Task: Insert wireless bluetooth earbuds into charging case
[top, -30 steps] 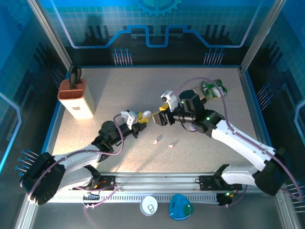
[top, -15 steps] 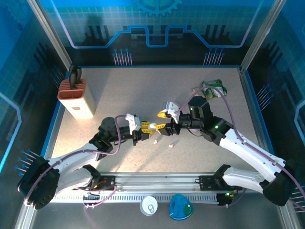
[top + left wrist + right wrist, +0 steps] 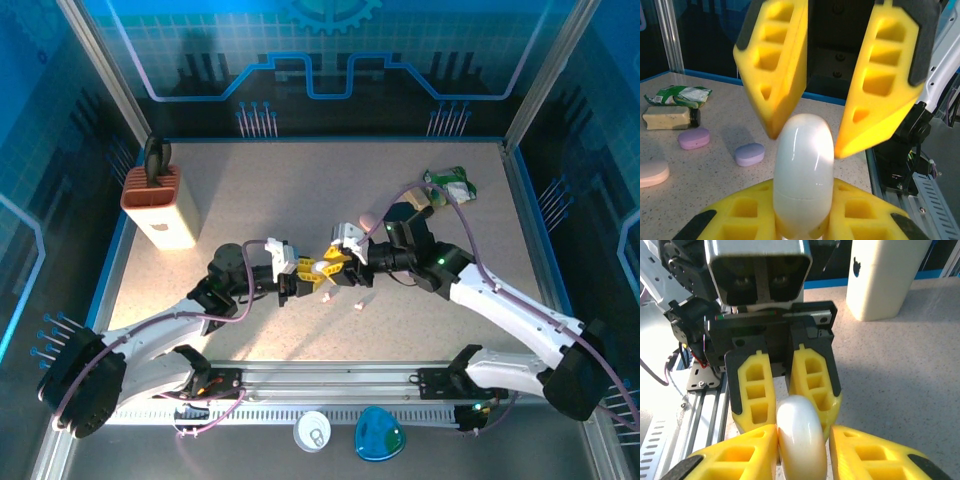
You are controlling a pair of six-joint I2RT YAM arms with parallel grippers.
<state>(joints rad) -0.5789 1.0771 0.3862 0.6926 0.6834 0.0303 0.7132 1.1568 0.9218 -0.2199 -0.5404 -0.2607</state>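
Clamping, L gripper (image 3: 306, 270): white case (image 3: 802, 170) clenched.
R gripper (image 3: 335, 264): closing on case's other end.
Nearby: 2 earbuds (image 3: 327, 296) seen on table (image 3: 260, 200) just beside; lilac cases (image 3: 750, 154) apart.

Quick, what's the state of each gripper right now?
Left gripper: shut on the white pebble-shaped plastic case.
Right gripper: jaws straddle that case's free end; whether they grip it cannot be told.

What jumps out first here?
Mid-table, a white case is held by the left gripper, with the right gripper closing on it, nose to nose. Just nearer the bases, two tiny earbuds lie loose on the table. A tan block stands at the left edge.
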